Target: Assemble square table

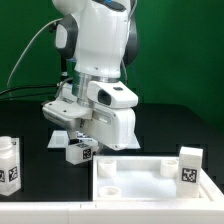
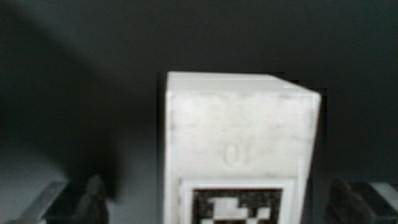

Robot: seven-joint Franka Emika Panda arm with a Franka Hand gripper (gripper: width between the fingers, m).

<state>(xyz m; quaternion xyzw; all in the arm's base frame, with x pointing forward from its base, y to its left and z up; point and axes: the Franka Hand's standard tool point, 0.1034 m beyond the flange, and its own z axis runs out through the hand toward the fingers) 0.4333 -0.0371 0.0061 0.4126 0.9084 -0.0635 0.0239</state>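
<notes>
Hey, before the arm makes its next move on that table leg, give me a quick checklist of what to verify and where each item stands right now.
1. Leg sits inside the claw: ok.
2. Claw open, with a gap showing on each side of the leg: ok.
3. How far along the leg the fingers reach: cannot tell, only their tips show.
4. Tabletop lies flat, rim up, apart from the claw: ok.
5. Second leg at the exterior view's left edge and third leg in a corner of the tabletop, both clear of the claw: ok.
</notes>
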